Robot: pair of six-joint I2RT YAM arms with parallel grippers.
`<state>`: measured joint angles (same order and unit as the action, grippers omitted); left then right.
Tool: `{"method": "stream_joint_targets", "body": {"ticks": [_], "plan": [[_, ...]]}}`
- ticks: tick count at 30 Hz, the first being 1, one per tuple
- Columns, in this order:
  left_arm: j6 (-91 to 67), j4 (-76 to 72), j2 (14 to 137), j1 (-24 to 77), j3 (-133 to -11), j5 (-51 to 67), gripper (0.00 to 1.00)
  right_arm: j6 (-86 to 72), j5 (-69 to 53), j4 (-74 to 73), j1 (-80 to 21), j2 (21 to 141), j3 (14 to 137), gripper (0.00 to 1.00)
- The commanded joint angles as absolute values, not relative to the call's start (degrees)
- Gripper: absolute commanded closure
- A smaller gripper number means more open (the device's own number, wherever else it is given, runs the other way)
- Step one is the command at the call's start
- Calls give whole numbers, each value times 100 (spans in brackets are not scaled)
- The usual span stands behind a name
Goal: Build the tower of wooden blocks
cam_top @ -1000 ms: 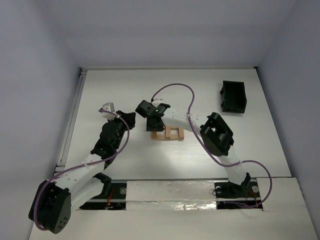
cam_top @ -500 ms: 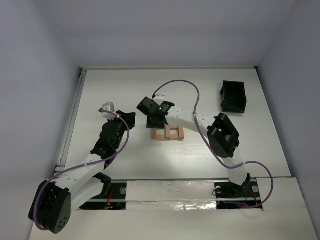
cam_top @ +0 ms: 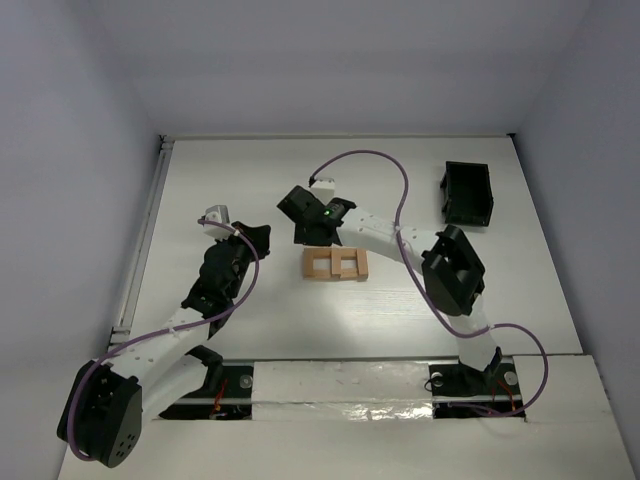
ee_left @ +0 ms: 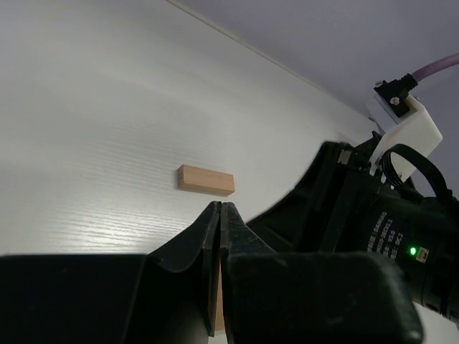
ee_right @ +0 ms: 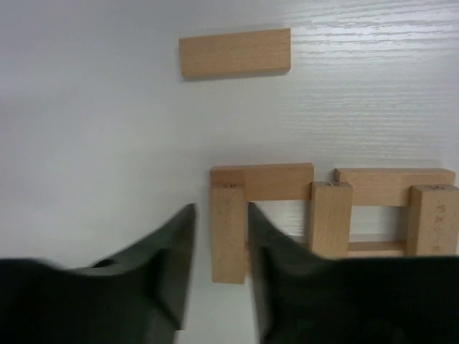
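The wood block tower (cam_top: 337, 265) is a low stack of light-tan blocks mid-table. In the right wrist view its upper blocks (ee_right: 330, 218) lie crosswise on the lower ones (ee_right: 262, 180). My right gripper (cam_top: 308, 232) hovers just behind the tower's left end. Its jaws (ee_right: 221, 208) are open, and the leftmost upper block (ee_right: 228, 233) shows below the gap, not gripped. A loose block (ee_right: 234, 51) lies flat on the table beyond the tower. It shows again as the tan block (ee_left: 206, 180) ahead of my left gripper (ee_left: 220, 206), which is shut on nothing. That left gripper (cam_top: 258, 238) sits left of the tower.
A small black plastic box (cam_top: 467, 193) stands at the back right. The right arm's purple cable (cam_top: 385, 165) arcs above the table behind the tower. The table's raised left rail (cam_top: 150, 220) runs along the left edge.
My right gripper has pulled back from the tower's left end, leaving the block lying there. The left gripper's jaws have closed fully; its arm stays put.
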<state>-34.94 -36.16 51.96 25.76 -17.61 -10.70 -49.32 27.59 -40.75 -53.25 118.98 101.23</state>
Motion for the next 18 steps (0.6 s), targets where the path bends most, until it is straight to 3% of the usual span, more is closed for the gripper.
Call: {"method": "stream_joint_targets", "body": {"ticks": [1,3,6,18], "plan": [[-3428,-3797,5089,2549,-1846,-993,100,-4782,2901,-3595,-5115,11821,10055,46],[-3454,-3797,5019,2549,-1828,-958,100,-4703,2804,-3533,-4975,11874,10046,22],[-3498,-3797,4957,2549,-1811,-940,98,-4536,2777,-3533,-4904,12058,10177,9],[-4016,-2998,4730,2549,-2292,-765,88,-3920,2663,-3147,-4738,12147,10195,6]]}}
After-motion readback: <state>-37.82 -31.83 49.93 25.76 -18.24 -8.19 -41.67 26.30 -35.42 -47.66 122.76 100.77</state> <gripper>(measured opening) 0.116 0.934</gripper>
